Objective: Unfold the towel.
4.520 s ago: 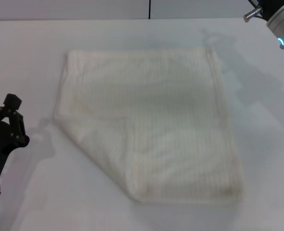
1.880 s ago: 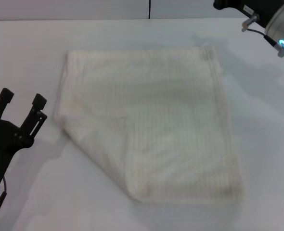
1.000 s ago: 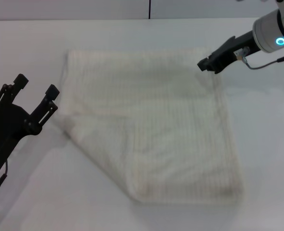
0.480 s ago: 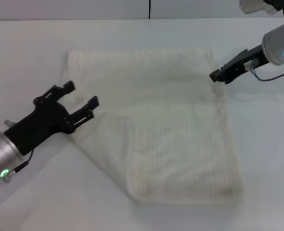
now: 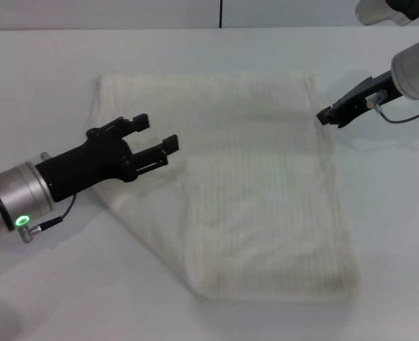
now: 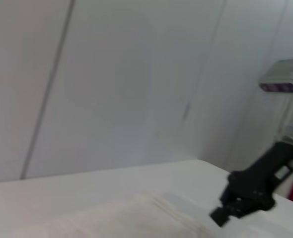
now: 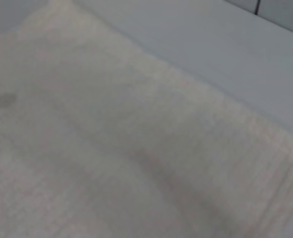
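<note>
Now the towel (image 5: 231, 177) lies folded on the white surface (image 5: 46, 85); my left end effector (image 5: 154, 141), fingers spread, hovers over its left side; the right end effector (image 5: 326, 114) sits at the far right edge, grip I cannot tell; I'd pinch only the top layer.

Towel (image 5: 245, 177) on table (image 5: 46, 78), left tool (image 5: 156, 141) over its left edge — right tool (image 5: 326, 115) at its right

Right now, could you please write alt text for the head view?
A cream ribbed towel lies folded on a white table. The left claw hovers open over its left side; the right claw sits at its far right edge.
</note>
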Motion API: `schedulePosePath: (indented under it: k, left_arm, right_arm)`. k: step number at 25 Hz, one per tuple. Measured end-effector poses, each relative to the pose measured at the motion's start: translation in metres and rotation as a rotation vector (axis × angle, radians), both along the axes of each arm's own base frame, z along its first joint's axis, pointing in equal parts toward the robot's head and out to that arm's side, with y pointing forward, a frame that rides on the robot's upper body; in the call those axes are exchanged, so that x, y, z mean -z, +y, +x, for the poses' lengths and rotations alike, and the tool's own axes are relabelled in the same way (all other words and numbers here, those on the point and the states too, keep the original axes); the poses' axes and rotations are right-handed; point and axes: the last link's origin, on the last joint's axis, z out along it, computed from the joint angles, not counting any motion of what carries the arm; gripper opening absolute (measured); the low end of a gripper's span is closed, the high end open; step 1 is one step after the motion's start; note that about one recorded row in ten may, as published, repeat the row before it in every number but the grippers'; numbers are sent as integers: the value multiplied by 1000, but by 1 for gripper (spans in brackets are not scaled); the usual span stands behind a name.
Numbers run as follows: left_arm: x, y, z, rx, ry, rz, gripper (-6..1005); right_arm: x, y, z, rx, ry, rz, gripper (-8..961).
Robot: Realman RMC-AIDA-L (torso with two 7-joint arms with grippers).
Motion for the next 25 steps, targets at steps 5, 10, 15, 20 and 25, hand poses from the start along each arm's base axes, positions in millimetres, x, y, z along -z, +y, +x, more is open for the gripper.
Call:
schedulePosePath:
  k: [5, 10, 15, 20, 25]
  left_arm:
    - [5, 8, 16, 49, 59, -174, 771]
    - [8, 10, 20, 63, 76, -206, 730]
    - [9, 12, 19, 58, 91, -199, 593]
    - [9, 14, 16, 47, 109, -188, 600]
    - [9, 14, 15, 44, 118, -186, 604]
  right_arm:
    - [1, 2, -2, -6, -2, 4, -1]
    - [2, 2, -4, -11, -5, 0, -1]
    - [5, 0, -5, -14, -6, -15, -1]
    - [8, -2, -5, -12, -10, -24, -2]
    - [20, -6, -9, -14, 3, -40, -2]
